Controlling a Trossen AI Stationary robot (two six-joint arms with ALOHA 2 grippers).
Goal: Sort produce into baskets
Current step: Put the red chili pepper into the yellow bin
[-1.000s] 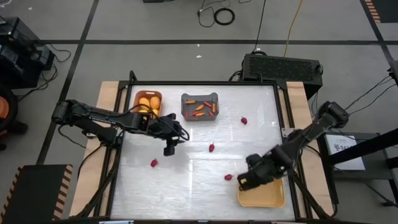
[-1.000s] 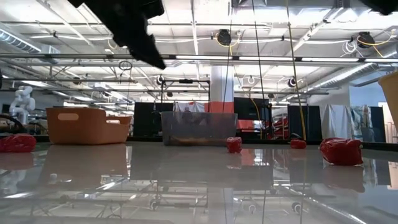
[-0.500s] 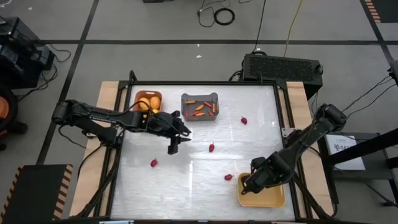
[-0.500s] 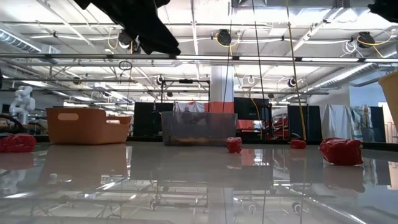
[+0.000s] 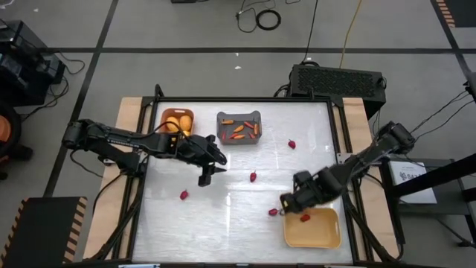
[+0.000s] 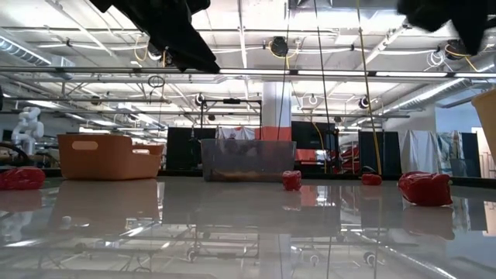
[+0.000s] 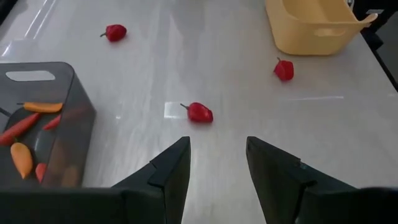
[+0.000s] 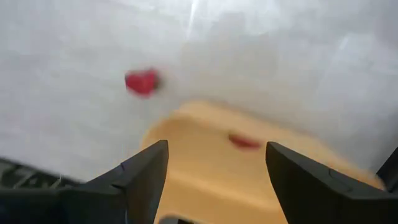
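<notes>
The left claw (image 5: 206, 177) hangs left of centre in the high view, fingers (image 7: 168, 171) parted and empty, aimed at the small red pepper lying on the glossy white tabletop (image 5: 223, 208) just ahead. To take it well, we would descend straight, straddle it evenly and close gently, since it may roll. Its short stem points toward the upper left of the left wrist view; the body is only slightly longer than wide. Lower right, the right claw (image 5: 291, 211) stands open over the far left corner of the pale yellow plastic bin (image 5: 316, 232), a pepper (image 8: 244, 142) lying inside.
</notes>
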